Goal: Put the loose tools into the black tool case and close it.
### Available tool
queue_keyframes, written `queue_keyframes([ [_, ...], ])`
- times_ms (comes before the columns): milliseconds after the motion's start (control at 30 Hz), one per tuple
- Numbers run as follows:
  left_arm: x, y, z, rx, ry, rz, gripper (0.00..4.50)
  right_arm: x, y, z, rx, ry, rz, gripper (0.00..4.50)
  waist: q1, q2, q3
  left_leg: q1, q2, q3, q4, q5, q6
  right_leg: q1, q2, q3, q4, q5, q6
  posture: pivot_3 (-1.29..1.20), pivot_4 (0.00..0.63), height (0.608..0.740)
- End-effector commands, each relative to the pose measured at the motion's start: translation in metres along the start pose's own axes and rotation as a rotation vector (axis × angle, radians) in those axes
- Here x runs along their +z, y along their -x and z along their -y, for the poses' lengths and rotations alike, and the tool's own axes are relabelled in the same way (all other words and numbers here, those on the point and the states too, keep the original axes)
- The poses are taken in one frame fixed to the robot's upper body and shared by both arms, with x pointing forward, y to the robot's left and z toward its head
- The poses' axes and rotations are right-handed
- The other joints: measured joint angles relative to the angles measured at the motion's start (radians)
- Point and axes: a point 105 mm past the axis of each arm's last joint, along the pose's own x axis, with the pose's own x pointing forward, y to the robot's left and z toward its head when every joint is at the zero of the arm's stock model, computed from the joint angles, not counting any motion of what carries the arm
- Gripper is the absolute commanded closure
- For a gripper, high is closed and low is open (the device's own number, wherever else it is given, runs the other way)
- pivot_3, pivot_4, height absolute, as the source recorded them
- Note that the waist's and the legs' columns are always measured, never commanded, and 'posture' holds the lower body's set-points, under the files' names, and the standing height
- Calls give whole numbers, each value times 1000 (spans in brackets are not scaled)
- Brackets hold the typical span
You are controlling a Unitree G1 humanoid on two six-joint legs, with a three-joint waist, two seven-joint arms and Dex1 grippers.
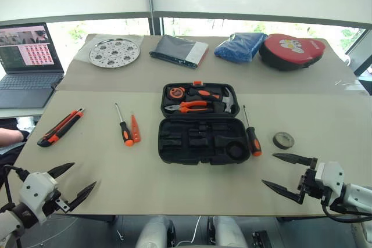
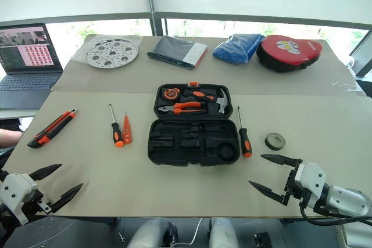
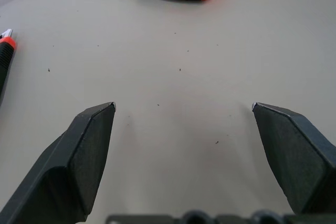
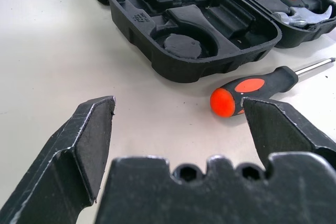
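Two screwdrivers point(image 1: 124, 126) point(image 1: 251, 133), one utility knife point(image 1: 60, 127), one slim orange tool point(image 1: 135, 129), one tape roll point(image 1: 283, 140), one tool case point(image 1: 203, 141).

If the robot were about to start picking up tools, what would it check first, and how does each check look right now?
1. Case lies open: ok.
2. Near half's slots are empty, ready for tools: ok.
3. Left gripper open, holding nothing: ok.
4. Right gripper open, holding nothing: ok.
5. Loose tools lie apart on the table: knife, screwdriver and slim tool left of the case, second screwdriver and tape roll right of it: ok.
6. Which slot fits which tool: cannot tell.
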Motion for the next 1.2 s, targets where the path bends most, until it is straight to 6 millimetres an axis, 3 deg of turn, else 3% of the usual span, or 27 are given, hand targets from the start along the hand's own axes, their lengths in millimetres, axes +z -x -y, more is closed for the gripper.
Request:
queue_keyframes([
  [33,9,6,-12,99,90,37,0,25,-16,-1,23,40,138,30,0,0,0,0,0,0,0,0,0,0,0,0,0,0,0,0,150,740],
  [133,-3,27,-27,307,338,6,0,78,-43,-6,46,-22,452,30,-17,-2,1,0,3,-1,0,0,0,0,-2,1,1,1,2,0,150,740],
  [267,-25,48,-20,410,525,-168,0,106,-53,-5,37,-52,575,30,-22,-1,2,1,6,-2,0,0,-3,-1,-2,0,1,1,1,0,150,740],
  [367,-22,52,-22,418,564,-190,0,111,-56,-8,42,-43,588,30,-6,-3,2,0,4,-2,0,0,-4,0,2,-3,1,1,1,0,150,740],
  [500,10,26,-22,318,626,-133,0,112,-55,-10,37,-12,591,30,13,-3,2,1,1,-3,1,-1,-5,-2,0,-3,1,0,0,0,150,740],
  [633,26,-11,-16,251,676,-231,0,119,-54,-6,30,23,598,30,10,-3,2,1,-1,-3,1,-1,-10,2,0,-2,3,1,1,0,150,740],
  [733,43,-52,-24,287,746,-194,0,121,-57,-10,71,0,581,30,2,-2,3,3,-1,-3,1,2,-7,2,2,-1,5,2,2,0,150,740],
  [867,55,-90,-31,337,798,-168,0,120,-62,-11,88,-35,561,30,-3,-5,2,4,-1,-4,1,4,-10,3,6,-1,6,2,1,0,150,740],
  [1033,63,-118,-26,315,789,-194,0,120,-66,-13,94,-44,549,30,-12,-5,2,6,0,-2,-1,6,-14,3,10,1,7,1,-1,0,150,740],
  [1167,58,-125,-20,307,774,-236,0,121,-66,-12,77,-47,549,30,-7,-5,2,7,0,-2,-1,7,-15,3,10,1,7,1,-1,0,150,740],
  [1200,57,-126,-18,303,777,-236,258,121,-66,-12,72,-47,548,10,-5,-5,2,7,0,-2,-1,7,-15,3,9,1,7,1,-1,0,150,740],
])
